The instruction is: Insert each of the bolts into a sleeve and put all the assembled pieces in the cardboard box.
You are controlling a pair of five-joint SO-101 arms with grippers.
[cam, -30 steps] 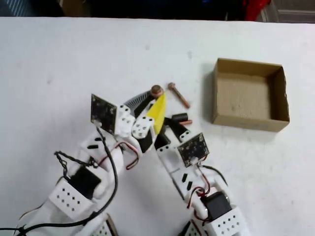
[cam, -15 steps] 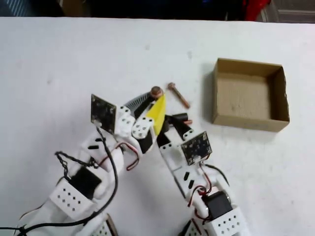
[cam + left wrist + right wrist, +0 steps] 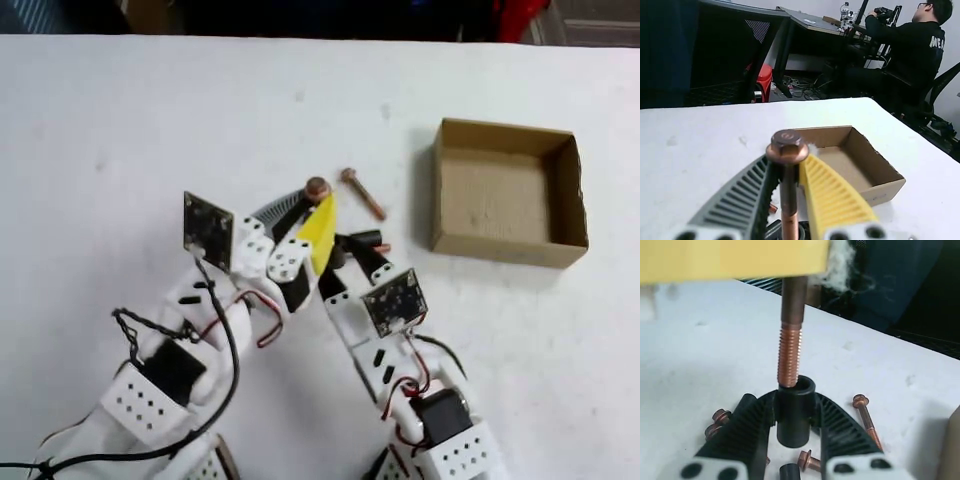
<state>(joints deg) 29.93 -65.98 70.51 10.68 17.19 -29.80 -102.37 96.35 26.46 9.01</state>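
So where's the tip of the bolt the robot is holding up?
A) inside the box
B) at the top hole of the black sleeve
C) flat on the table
B: the threaded tip of the bolt sits at the mouth of the sleeve, upright in the right fingers.

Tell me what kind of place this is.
Probably a robotics lab or workshop. The left gripper holds a bolt at the mouth of a sleeve in the right gripper over a white table. Behind are a dark desk and floor cables.
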